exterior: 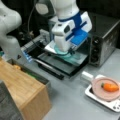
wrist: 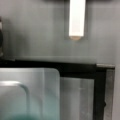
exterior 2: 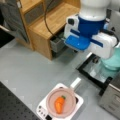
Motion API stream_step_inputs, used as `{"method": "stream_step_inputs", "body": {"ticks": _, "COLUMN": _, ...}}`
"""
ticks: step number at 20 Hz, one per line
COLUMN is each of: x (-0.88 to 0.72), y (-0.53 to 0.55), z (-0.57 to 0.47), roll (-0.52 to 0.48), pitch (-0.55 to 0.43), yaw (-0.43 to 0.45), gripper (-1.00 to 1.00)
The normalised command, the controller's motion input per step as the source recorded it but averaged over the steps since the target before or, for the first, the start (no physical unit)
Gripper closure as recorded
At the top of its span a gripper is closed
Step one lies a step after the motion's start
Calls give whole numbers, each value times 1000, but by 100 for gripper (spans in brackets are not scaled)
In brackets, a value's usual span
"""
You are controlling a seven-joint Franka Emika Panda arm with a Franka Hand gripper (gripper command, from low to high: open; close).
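Note:
In both front views the gripper [exterior: 64, 51] hangs high over a teal bowl [exterior: 67, 54] [exterior 2: 112, 62], well clear of it. The bowl rests on a silver tray [exterior: 50, 49] above the open glass door [exterior: 65, 65] of a toaster oven [exterior: 105, 37]. The white and blue hand [exterior 2: 90, 37] hides the fingertips in both front views. In the wrist view the pan's white handle [wrist: 76, 20] points down from the top edge. Below it are the tray's rounded corner [wrist: 50, 82] and a sliver of the teal bowl [wrist: 25, 117].
An orange carrot [exterior: 110, 87] [exterior 2: 59, 104] lies in a pink pan [exterior: 98, 90] [exterior 2: 51, 100] on a small white stove [exterior: 100, 98] [exterior 2: 42, 110]. A wooden cabinet [exterior: 22, 87] [exterior 2: 50, 22] stands beside the oven, and the arm's white base [exterior: 8, 25] is at a front view's left.

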Motion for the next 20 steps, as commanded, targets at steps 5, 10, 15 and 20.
{"method": "stream_step_inputs", "body": {"ticks": 5, "x": 697, "y": 8, "z": 106, "roll": -232, "pitch": 191, "yaw": 161, "gripper": -100}}
{"method": "stream_step_inputs", "body": {"ticks": 10, "x": 600, "y": -3, "z": 78, "roll": -237, "pitch": 175, "yaw": 96, "gripper": -100}}
{"method": "stream_step_inputs", "body": {"ticks": 15, "x": 586, "y": 58, "z": 50, "roll": -239, "pitch": 183, "yaw": 3, "gripper": -100}}
{"method": "stream_step_inputs", "body": {"ticks": 20, "x": 665, "y": 122, "z": -118, "roll": -224, "pitch": 129, "yaw": -67, "gripper": -100}}
